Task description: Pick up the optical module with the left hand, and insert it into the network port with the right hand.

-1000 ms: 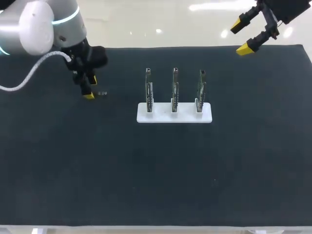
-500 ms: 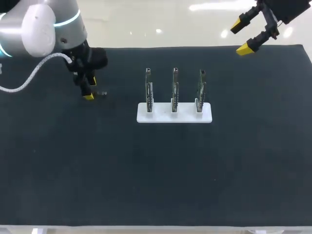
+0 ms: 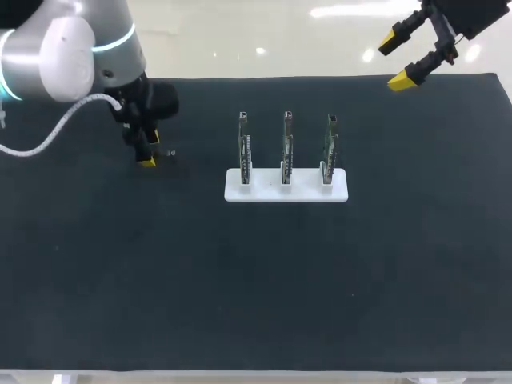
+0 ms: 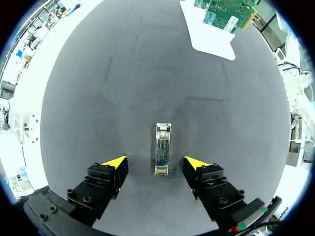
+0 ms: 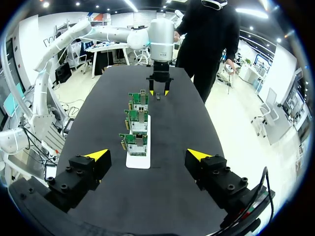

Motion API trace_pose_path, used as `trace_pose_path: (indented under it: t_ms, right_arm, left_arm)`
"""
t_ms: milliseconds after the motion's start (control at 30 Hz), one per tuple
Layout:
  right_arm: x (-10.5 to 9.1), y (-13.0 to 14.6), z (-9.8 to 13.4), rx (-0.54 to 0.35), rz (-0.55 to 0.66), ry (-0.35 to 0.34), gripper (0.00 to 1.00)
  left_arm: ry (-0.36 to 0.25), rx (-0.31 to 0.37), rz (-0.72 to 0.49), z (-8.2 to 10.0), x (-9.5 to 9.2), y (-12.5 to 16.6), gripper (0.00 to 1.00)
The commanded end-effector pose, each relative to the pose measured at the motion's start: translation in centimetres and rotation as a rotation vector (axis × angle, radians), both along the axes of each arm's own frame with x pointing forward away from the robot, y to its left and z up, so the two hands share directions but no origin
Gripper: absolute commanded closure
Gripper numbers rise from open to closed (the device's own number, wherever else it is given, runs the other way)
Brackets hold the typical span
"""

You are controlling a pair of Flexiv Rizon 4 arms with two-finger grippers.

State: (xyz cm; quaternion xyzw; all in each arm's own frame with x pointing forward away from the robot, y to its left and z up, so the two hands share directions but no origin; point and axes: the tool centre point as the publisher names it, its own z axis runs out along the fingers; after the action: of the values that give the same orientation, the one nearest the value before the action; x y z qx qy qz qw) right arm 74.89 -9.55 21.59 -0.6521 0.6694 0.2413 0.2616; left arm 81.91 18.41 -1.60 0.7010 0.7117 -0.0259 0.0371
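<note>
A black, felt-like table mat (image 3: 256,280) filled the scene. The silver-and-white left arm (image 3: 68,56) came in over its far left corner, while the dark right arm (image 3: 472,12) hung above the far right corner.

Near the middle of the mat sat a flat white plastic base (image 3: 286,185) holding three green circuit cards upright in a row: the left card (image 3: 244,148), the middle card (image 3: 287,144) and the right card (image 3: 329,148). From the right wrist the base (image 5: 138,160) ran straight ahead of the gripper, with the cards lined up one behind another.

The left gripper (image 3: 148,156) pointed down at the mat, well to the left of the base. Its yellow-tipped fingers (image 4: 115,162) were spread apart.

The right gripper (image 3: 396,60) was held high off the table, its fingers (image 5: 98,155) set wide with nothing between them.

The small metal optical module (image 4: 162,149) lay flat on the mat between the left gripper's (image 4: 156,163) two tips. A gap showed on each side, so neither finger touched it. In the head view the module (image 3: 169,153) was a pale speck just beside that gripper.
</note>
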Motion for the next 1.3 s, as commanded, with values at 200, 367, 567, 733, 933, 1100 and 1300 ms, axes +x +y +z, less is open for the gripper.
trace_pose_path:
  t_ms: [200,367,567,733,933,1100,1300]
  right_arm:
    - [0.1,0.0,0.0,0.001,0.001,0.0,0.0]
    - [0.1,0.0,0.0,0.001,0.001,0.0,0.0]
    - [0.1,0.0,0.0,0.001,0.001,0.0,0.0]
    - [0.1,0.0,0.0,0.001,0.001,0.0,0.0]
    - [0.1,0.0,0.0,0.001,0.001,0.0,0.0]
    - [0.1,0.0,0.0,0.001,0.001,0.0,0.0]
    - [0.1,0.0,0.0,0.001,0.001,0.0,0.0]
  left_arm:
    - [-0.01,0.005,-0.002,-0.5,-0.3,-0.3,0.15]
    - [-0.015,0.007,-0.004,-1.1,-0.4,-0.4,1.0]
    - [-0.012,-0.025,-0.016,0.4,-0.7,0.0,1.0]
    - [0.014,-0.064,-0.017,2.2,-1.3,0.1,1.0]
    - [0.041,-0.181,-0.044,6.5,-2.7,0.4,1.0]
    - [0.056,-0.323,-0.066,10.7,-4.2,-0.2,1.0]
    - [0.081,-0.495,-0.108,15.6,-5.9,-1.4,1.0]
